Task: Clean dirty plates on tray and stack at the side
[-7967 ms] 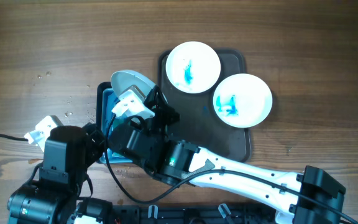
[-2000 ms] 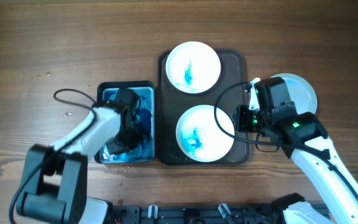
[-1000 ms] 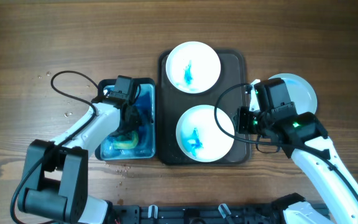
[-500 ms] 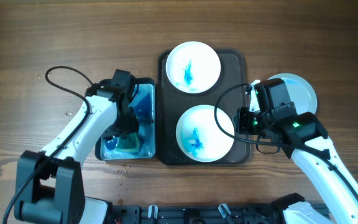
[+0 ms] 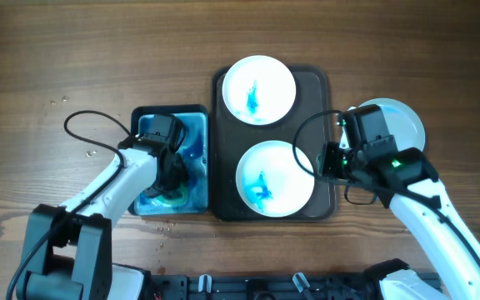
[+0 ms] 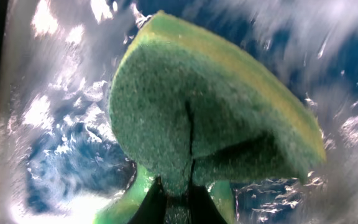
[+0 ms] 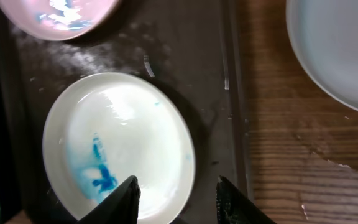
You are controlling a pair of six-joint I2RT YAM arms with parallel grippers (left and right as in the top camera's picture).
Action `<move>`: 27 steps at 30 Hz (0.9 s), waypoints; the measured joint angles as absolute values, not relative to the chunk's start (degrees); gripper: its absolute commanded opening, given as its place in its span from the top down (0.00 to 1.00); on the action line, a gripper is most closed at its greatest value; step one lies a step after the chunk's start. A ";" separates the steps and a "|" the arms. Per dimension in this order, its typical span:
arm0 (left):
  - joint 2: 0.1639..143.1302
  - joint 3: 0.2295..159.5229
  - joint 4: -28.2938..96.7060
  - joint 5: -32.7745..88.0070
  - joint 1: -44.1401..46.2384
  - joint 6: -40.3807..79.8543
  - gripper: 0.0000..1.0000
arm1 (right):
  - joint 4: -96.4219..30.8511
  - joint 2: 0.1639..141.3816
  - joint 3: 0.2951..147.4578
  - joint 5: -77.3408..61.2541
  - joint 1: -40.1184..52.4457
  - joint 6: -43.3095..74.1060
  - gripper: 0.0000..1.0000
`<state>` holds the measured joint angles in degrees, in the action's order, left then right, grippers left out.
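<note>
1. Two dirty plates sit on the tray (image 5: pixel 323 83): the near stained plate (image 5: pixel 275 178) and the far stained plate (image 5: pixel 259 89).
2. The left gripper (image 6: pixel 179 186), clamped on the sponge (image 6: pixel 197 112) in the basin (image 5: pixel 169 111), has the near stained plate just to its right.
3. The right gripper (image 7: pixel 179 193), fingers apart and empty, hovers over that plate's right edge.

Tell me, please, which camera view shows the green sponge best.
Left wrist: the sponge fills the frame, pinched by the left pincer over blue water. Overhead shows just a mostly hidden sliver; right wrist misses it.
</note>
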<state>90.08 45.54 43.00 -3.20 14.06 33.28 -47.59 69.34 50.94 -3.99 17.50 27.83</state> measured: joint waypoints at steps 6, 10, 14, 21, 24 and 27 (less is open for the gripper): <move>88.14 54.83 57.58 -2.83 14.11 30.68 0.96 | -45.52 76.73 50.92 -9.50 8.99 23.64 0.60; 82.56 64.79 59.44 -2.68 15.35 30.00 0.96 | -45.19 82.76 50.92 -15.29 6.94 16.91 0.64; 77.19 68.88 59.31 -1.76 18.24 29.78 0.96 | -43.05 87.13 49.71 -19.38 7.97 12.49 0.63; 78.78 68.97 57.82 5.15 23.81 30.44 0.96 | -27.81 90.80 42.63 -20.45 11.51 13.52 0.79; 81.41 68.95 56.62 6.66 26.00 31.83 0.96 | -24.56 90.96 41.06 -19.18 12.23 15.84 0.93; 84.42 68.95 53.49 8.08 28.23 32.58 0.96 | -22.61 90.96 40.14 -18.81 12.34 17.52 0.96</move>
